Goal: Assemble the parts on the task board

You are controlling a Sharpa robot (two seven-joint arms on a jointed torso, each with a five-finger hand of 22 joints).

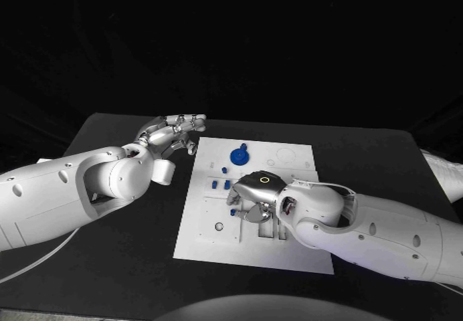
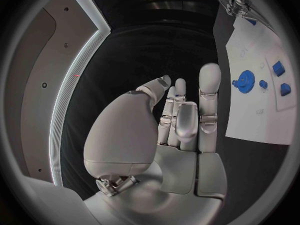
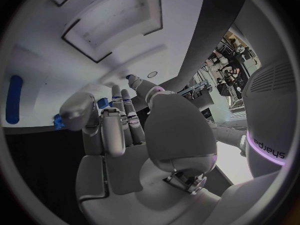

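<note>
The white task board (image 1: 207, 231) lies in the middle of the table. A blue gear (image 1: 238, 157) stands near its far edge, and small blue parts (image 1: 214, 182) lie just nearer. My left hand (image 1: 176, 136) hovers by the board's far left corner with one finger bent in and the others nearly straight, holding nothing. The gear (image 2: 243, 80) and blue blocks (image 2: 279, 68) lie to the right of it on the board (image 2: 256, 120). My right hand (image 1: 253, 196) is low over the board's middle, fingers down. A small blue part (image 3: 103, 103) shows between its thumb and fingers (image 3: 119, 120); a grip cannot be made out.
A long blue part (image 3: 14, 99) lies on the board (image 3: 56, 75) close to my right hand. Another blue part (image 1: 233, 211) sits beside that hand. The black table (image 1: 116, 267) runs wide on both sides of the board.
</note>
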